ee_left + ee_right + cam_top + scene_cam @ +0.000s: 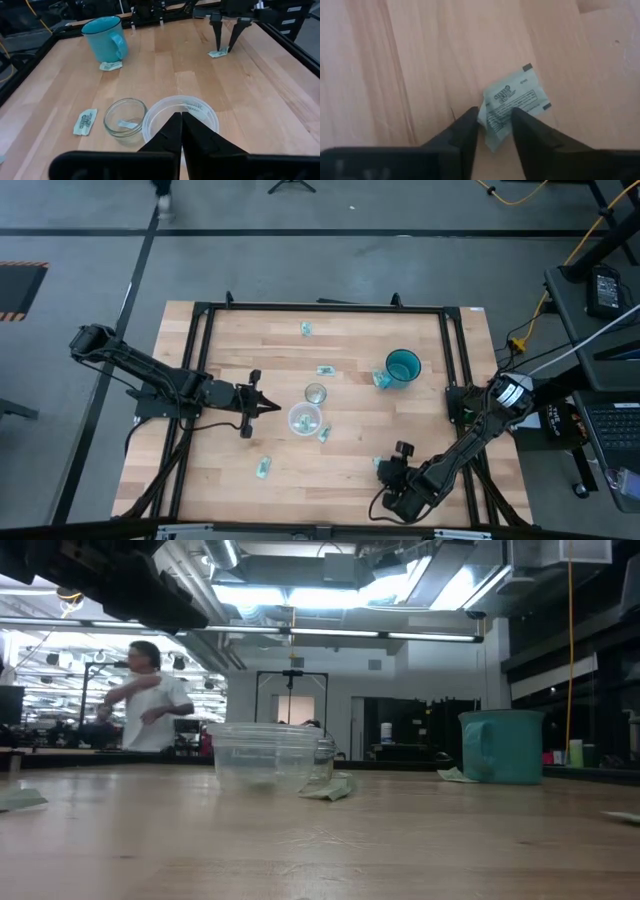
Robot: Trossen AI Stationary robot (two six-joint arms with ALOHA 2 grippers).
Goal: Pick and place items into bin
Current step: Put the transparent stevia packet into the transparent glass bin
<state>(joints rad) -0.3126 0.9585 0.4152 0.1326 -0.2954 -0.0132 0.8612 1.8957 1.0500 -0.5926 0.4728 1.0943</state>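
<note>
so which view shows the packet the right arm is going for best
The right wrist view: the packet is near the middle of the frame, its print showing, one edge between the right gripper fingers. The left wrist view shows it small under those fingers. In the high view it's a speck at the gripper. The low view doesn't clearly show it.

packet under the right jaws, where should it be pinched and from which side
Take the packet from straight above, across its near corner, where the right gripper already straddles it. It lies flat on the table, so no side offers an edge; that corner looks slightly lifted, which probably gives the jaws some bite.
</note>
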